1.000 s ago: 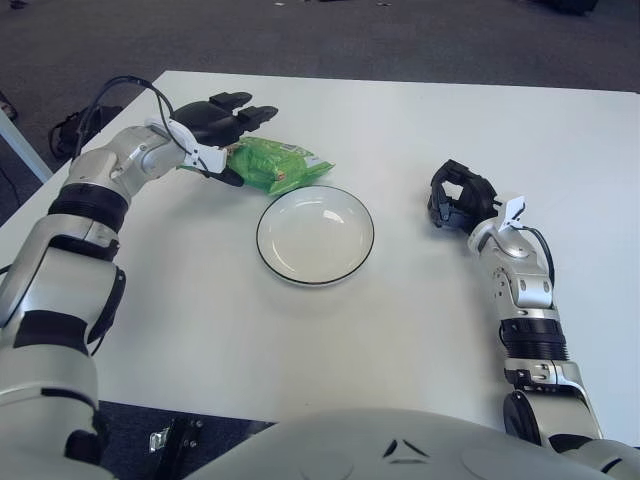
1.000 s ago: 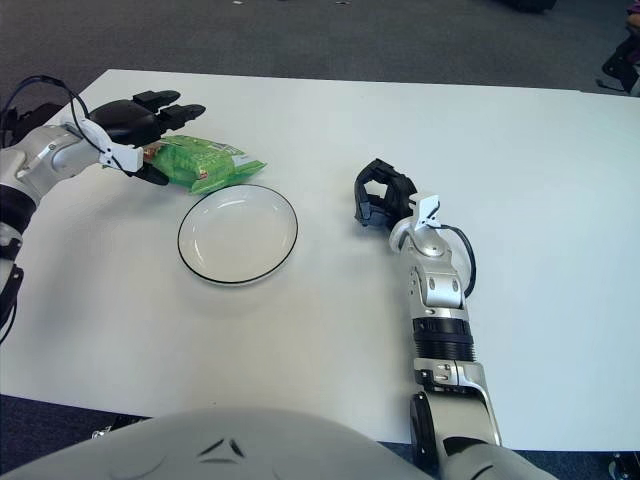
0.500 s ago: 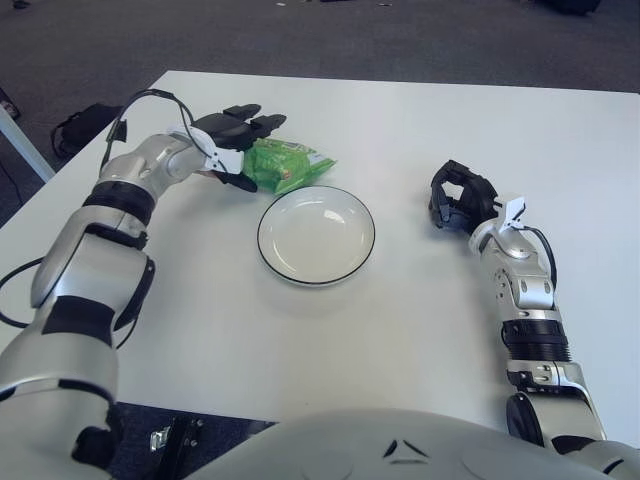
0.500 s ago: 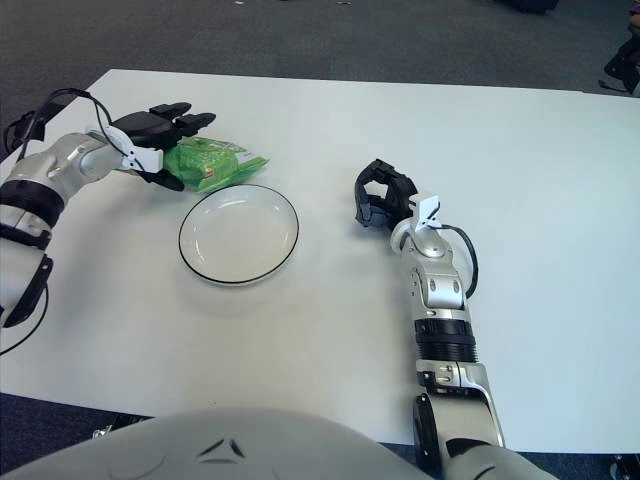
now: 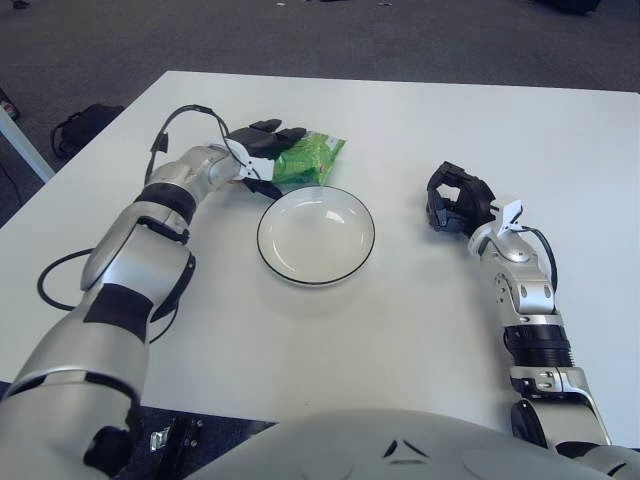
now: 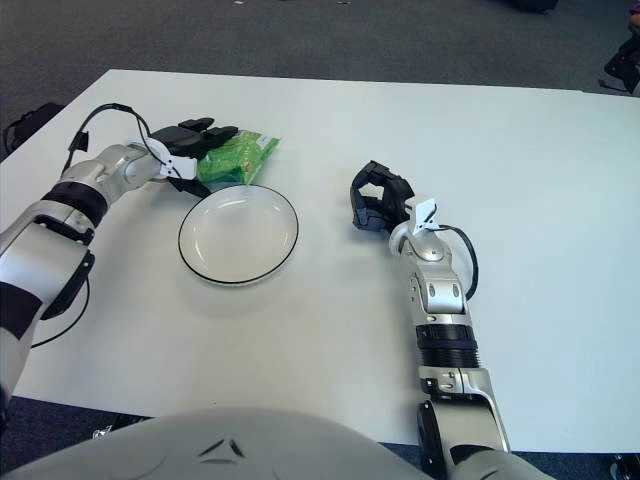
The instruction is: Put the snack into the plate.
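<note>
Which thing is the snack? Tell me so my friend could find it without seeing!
Look at the white table and find the round white plate with a thin dark rim. Just beyond its far left edge lies the snack, with the robot's left hand on it. It is a crinkly packet and the only bright green thing there.

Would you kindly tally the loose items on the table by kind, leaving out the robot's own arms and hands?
Green snack packet: 1
White plate with dark rim: 1
Total: 2
</note>
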You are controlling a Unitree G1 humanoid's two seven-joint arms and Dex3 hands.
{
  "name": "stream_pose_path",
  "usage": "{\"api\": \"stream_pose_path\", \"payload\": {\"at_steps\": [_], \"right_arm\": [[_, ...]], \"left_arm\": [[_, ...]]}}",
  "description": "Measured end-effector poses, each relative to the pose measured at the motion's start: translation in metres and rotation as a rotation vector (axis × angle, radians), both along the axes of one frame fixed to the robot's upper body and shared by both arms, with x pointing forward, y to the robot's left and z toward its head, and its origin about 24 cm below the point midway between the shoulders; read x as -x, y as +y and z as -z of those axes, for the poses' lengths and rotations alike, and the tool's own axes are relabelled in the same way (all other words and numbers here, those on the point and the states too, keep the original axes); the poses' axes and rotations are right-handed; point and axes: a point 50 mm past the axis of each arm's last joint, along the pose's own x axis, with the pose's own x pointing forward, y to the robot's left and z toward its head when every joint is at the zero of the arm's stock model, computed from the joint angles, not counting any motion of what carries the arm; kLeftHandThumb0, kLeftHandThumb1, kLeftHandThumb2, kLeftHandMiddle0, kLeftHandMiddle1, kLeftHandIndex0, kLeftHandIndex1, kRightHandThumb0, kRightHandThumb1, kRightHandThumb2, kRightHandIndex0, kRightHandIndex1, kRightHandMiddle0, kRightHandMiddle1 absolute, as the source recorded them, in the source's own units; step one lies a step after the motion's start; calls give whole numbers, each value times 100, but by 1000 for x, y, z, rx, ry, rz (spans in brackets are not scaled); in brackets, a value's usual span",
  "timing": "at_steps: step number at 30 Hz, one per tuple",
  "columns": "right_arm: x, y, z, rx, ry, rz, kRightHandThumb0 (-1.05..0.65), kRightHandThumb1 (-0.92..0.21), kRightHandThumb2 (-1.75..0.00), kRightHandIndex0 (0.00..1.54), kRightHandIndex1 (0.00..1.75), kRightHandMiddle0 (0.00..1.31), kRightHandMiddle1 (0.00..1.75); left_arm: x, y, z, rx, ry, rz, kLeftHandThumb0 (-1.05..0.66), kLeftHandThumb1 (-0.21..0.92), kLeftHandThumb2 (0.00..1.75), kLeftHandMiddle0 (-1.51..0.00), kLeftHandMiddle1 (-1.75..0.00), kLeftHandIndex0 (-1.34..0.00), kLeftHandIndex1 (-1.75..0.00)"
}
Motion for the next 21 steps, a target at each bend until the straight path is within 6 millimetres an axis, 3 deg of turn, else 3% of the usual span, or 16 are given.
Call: {"api": "stream_pose_path", "payload": {"at_steps": [2,4,7,8,10,11,13,15,17,21], "right_arm": [[0,0,0,4,-3,-3,-47,-35,-128,127,175,59,175],[1,0,0,11,-6,-5,-47,-35,-128,127,175,59,175],[1,0,0,20,-8,-8,-47,-34,-128,128,175,59,175],[1,0,0,23,-8,-10,-47,-34,-128,128,175,59,175],[1,0,0,27,-9,-13,-47,-34,-129,128,175,60,175],[1,0,0,28,-9,-14,-47,-34,-129,128,175,60,175],[1,1,0,29,-8,-20,-47,-34,-129,128,175,60,175],[1,2,0,30,-8,-25,-47,-34,-129,129,175,60,175],[1,3,0,30,-9,-32,-47,-34,-129,129,175,60,175],[1,4,0,31,-12,-46,-47,-34,-129,130,175,59,175]], "left_arm": [[0,-4,1,11,10,-7,-71,47,71,-17,-22,0,-44],[-1,-7,2,18,13,-19,-65,42,81,-22,-76,0,-85],[-3,-13,3,28,10,-43,-61,39,89,-31,-126,-2,-136],[-4,-15,3,29,4,-49,-59,38,91,-39,-143,-10,-150],[-5,-17,3,30,-9,-59,-57,37,93,-46,-157,-17,-162],[-5,-18,2,29,-15,-62,-52,35,94,-54,-163,-31,-167],[-6,-18,3,22,-37,-68,-45,32,98,-62,-169,-44,-171],[-6,-18,4,18,-68,-77,1,28,119,-64,-172,-55,-173],[-6,-18,5,25,-100,-81,30,25,132,-66,-173,-63,-174],[-5,-16,4,47,-155,-86,45,23,140,-67,-174,-73,-174]]}}
